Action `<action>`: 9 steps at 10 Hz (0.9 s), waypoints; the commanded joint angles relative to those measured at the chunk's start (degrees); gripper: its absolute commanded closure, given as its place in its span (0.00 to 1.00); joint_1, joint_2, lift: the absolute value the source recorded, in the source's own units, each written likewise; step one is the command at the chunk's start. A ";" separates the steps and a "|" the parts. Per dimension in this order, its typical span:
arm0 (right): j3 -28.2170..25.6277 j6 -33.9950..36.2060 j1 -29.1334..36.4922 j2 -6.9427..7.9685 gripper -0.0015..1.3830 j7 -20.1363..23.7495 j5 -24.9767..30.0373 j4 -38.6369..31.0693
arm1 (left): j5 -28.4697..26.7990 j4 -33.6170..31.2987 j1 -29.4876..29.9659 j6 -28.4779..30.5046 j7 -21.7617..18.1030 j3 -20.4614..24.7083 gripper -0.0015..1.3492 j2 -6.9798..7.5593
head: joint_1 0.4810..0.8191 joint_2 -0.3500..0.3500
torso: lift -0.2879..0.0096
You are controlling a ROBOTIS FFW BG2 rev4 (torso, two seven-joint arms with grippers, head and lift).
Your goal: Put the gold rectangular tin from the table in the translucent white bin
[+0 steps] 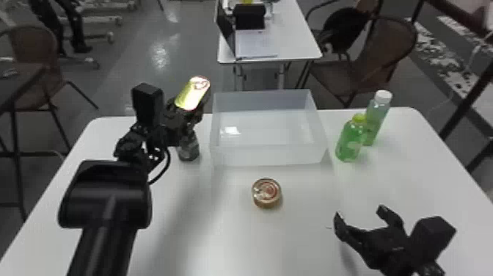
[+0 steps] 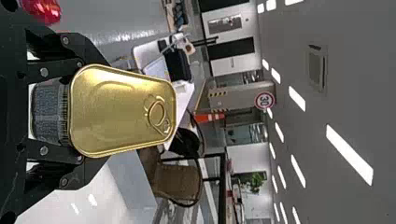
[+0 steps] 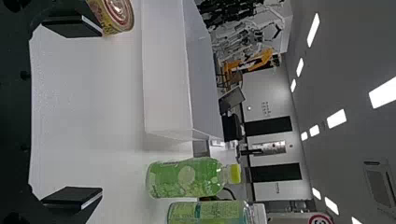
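Beside the bin's left wall in the head view, my left gripper (image 1: 187,112) is raised above the table, shut on the gold rectangular tin (image 1: 192,94). In the left wrist view the tin (image 2: 119,112) shows its gold lid and ring pull, with the left gripper (image 2: 74,112) holding its sides. The translucent white bin (image 1: 269,156) stands at the table's back middle. My right gripper (image 1: 360,215) is over the table's right front, open and holding nothing; in the right wrist view the right gripper (image 3: 100,112) has its fingers wide apart.
A round can (image 1: 266,192) sits in front of the bin. Two green bottles, one (image 1: 350,141) with a yellow-green cap and one (image 1: 377,117) with a white cap, stand right of it. A dark bottle (image 1: 189,148) is below the left gripper, near the bin's left side.
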 commanded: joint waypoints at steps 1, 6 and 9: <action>0.10 0.00 -0.39 -0.11 0.07 0.00 0.00 0.29 | -0.28 2.69 -1.39 -0.22 -0.80 -3.15 0.61 -0.73 | 0.63 0.51 | 0.67; 0.10 0.00 -1.10 -0.11 0.07 0.09 -0.09 1.26 | 2.80 29.33 -12.46 -12.35 -0.97 -10.00 0.61 -1.14 | 0.63 0.36 | 0.67; 0.37 0.00 -1.71 -0.11 0.07 0.09 0.00 1.96 | -3.80 41.98 -19.85 -15.78 0.52 -10.44 0.55 -1.14 | 0.63 0.36 | 0.67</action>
